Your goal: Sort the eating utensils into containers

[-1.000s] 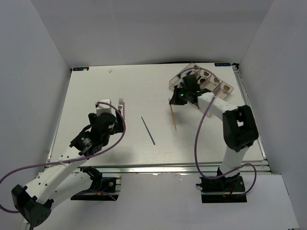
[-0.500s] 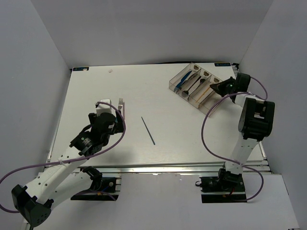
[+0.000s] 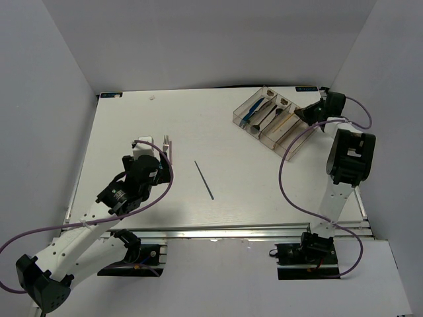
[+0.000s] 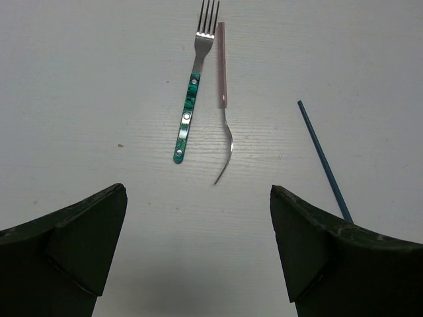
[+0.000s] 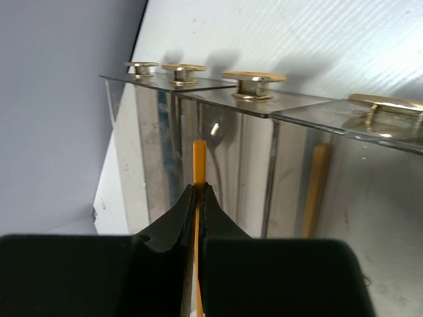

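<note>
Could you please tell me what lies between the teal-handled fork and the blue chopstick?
A pink-handled utensil lies there, close beside the fork and apart from the chopstick, in the left wrist view.

Plain grey walls (image 3: 198, 39) enclose a white table (image 3: 132, 125), seemingly wood-grained.

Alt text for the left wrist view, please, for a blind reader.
The open left gripper hovers over a white table bearing a teal-handled silver fork, a pink-handled silver utensil beside it, and a thin dark blue chopstick to the right.
</note>
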Controlling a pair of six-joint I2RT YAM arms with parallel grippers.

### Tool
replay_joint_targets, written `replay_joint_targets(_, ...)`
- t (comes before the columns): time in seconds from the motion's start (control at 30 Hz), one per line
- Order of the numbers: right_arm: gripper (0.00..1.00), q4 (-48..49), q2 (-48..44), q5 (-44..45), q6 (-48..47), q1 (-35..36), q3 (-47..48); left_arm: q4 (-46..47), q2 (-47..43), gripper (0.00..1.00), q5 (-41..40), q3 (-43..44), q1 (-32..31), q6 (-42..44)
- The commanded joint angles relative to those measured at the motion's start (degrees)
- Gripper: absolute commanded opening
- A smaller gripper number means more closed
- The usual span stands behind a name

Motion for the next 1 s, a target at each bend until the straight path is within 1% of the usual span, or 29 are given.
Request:
replay_joint_targets(0.0,0.00,-3.5,0.3,1.7,-3.6,-0.2,2.6,1.1,-0.7,0.98,0.7,0.2,-0.1,0.6)
replay_joint_targets(0.13,0.00,-4.1,0.1,-0.4,-5.7,-0.2,2.6,1.1,-0.6,0.98,0.7,0.2,-0.1,0.6)
replay_joint_targets(0.23,0.08,-4.4,-0.9,-1.3,-7.7,0.3,2.0,1.1,-0.5,0.98,0.8,0.2,-0.1,0.6)
replay_joint_targets(0.27,0.22,-4.8,-1.3,-0.9,-9.6,0.7,2.1,1.1,-0.6,0.98,0.8,0.2,-0.1,0.6)
replay_joint_targets(0.33,0.32,-5.1,-2.7,0.3,-10.9,1.1,2.3,1.1,-0.6,0.98,0.8,0.2,-0.1,0.6)
replay_joint_targets(0.37,0.44,-6.9,-3.6,0.5,-11.2,1.0,2.2,1.1,-0.8,0.98,0.8,0.2,-0.1,0.6)
replay_joint_targets(0.6,0.45,-8.0,-8.1,1.7,-11.5,1.8,1.7,1.0,-1.3,0.98,0.4,0.1,-0.1,0.4)
replay_joint_targets(0.63,0.46,-8.7,-8.9,2.9,-11.9,2.1,1.8,1.0,-1.3,0.98,0.5,0.1,-0.1,0.4)
replay_joint_targets(0.67,0.46,-9.5,-10.9,4.1,-12.9,3.6,1.9,1.1,-1.4,0.98,0.5,0.1,-0.1,0.4)
replay_joint_targets(0.7,0.47,-11.6,-12.1,5.6,-16.1,4.8,2.1,1.0,-1.4,0.98,0.5,0.2,0.0,0.4)
replay_joint_targets(0.73,0.55,-13.4,-13.3,10.2,-18.0,6.2,2.4,1.1,-1.4,0.98,0.4,0.3,-0.1,0.4)
replay_joint_targets(0.77,0.63,-15.2,-16.0,12.9,-20.4,10.0,3.4,0.9,-1.5,0.98,0.2,0.2,-0.1,0.4)
replay_joint_targets(0.8,0.79,-18.9,-17.2,19.8,-25.9,13.1,3.9,0.8,-1.5,0.98,-0.1,0.3,-0.1,0.4)
replay_joint_targets(0.83,0.89,-21.1,-18.5,24.2,-28.3,15.8,4.5,0.7,-1.7,0.98,-0.9,0.5,-0.1,0.1)
replay_joint_targets(0.87,0.89,-22.8,-21.2,27.6,-31.0,22.0,4.1,0.3,-1.8,0.98,-1.5,0.6,-0.1,-0.1)
replay_joint_targets(0.9,0.89,-23.8,-22.6,32.8,-33.3,25.3,2.9,0.0,-1.9,0.98,-2.2,0.6,-0.1,-0.6)
replay_joint_targets(0.93,0.89,-24.1,-23.9,33.3,-34.8,30.2,1.7,-0.3,-2.5,0.98,-2.8,0.7,-0.1,-1.0)
replay_joint_targets(0.97,0.89,-24.0,-26.2,30.7,-34.9,31.8,-2.3,-0.5,-2.8,0.98,-4.2,0.7,-0.1,-1.2)
